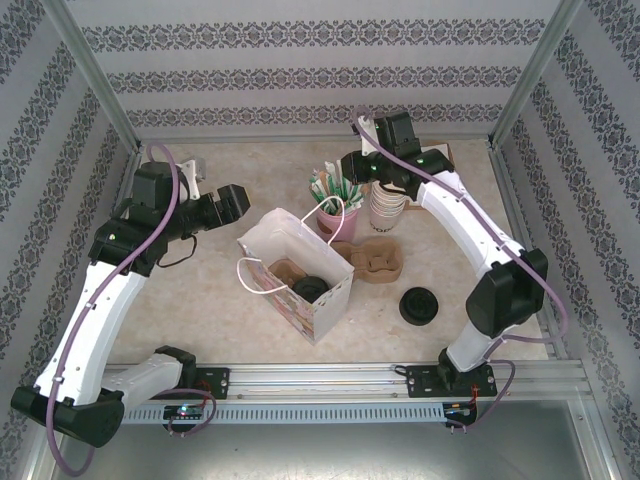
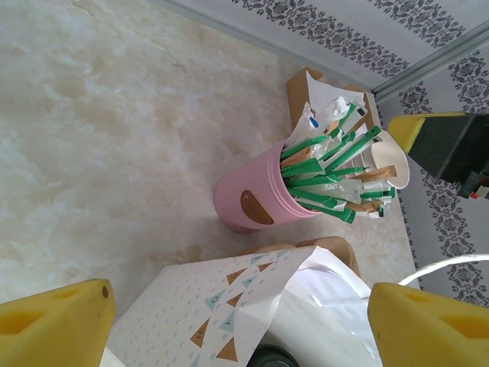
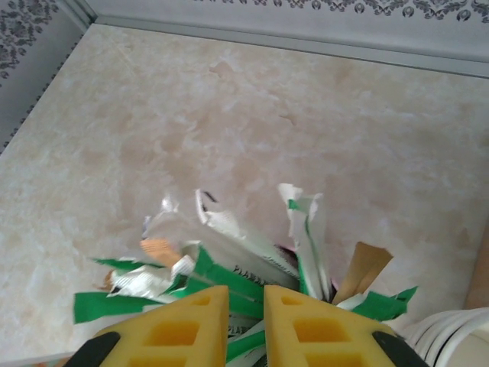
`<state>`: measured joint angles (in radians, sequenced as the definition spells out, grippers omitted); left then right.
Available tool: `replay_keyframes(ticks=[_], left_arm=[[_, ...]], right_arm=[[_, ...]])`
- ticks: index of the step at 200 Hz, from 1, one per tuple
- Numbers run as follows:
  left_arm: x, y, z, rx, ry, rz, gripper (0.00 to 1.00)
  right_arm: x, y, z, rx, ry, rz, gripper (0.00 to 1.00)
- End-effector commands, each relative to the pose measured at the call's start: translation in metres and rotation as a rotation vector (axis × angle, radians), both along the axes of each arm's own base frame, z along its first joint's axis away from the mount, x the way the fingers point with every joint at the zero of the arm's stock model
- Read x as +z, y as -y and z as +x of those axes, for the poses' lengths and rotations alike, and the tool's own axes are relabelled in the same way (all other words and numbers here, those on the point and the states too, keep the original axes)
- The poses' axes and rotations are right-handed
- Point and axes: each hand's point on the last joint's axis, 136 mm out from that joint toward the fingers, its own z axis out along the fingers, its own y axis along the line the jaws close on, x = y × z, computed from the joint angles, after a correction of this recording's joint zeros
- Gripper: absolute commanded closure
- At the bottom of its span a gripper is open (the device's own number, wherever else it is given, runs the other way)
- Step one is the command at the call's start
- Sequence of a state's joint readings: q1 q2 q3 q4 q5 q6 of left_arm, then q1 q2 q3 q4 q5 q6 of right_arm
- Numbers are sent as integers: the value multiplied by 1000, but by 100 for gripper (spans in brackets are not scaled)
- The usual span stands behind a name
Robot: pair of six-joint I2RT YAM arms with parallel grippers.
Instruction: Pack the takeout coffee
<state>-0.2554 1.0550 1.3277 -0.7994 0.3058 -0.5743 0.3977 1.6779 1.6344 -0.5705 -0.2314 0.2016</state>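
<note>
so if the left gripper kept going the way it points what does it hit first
Probably the white paper bag, whose top edge lies between the open fingers of the left gripper; the pink cup of packets stands beyond. Depth unclear.

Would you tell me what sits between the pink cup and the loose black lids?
A brown cardboard cup carrier lies between the pink cup and the black lids, as the top external view shows.

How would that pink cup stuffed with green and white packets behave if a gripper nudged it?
The round pink cup stands upright with green and white packets fanning well above its rim, so a high nudge would probably tip it rather than slide it. The packets sit loose, so some would likely spill.
</note>
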Motion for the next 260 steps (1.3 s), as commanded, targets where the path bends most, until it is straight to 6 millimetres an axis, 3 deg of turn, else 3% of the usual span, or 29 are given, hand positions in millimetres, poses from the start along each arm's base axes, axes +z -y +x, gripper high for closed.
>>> replay_keyframes(ticks=[1, 127, 222, 260], left_arm=[[0, 1, 2, 16, 4, -13, 13], [-9, 2, 5, 15, -11, -9, 14], [-6, 2, 6, 11, 0, 0, 14], [-5, 1, 6, 11, 5, 3, 14]], right_arm=[[12, 3, 15, -15, 59, -5, 77], [-13, -1, 39, -19, 16, -31, 77], [-22, 4, 42, -35, 6, -79, 82], [-14, 2, 39, -25, 13, -66, 97]])
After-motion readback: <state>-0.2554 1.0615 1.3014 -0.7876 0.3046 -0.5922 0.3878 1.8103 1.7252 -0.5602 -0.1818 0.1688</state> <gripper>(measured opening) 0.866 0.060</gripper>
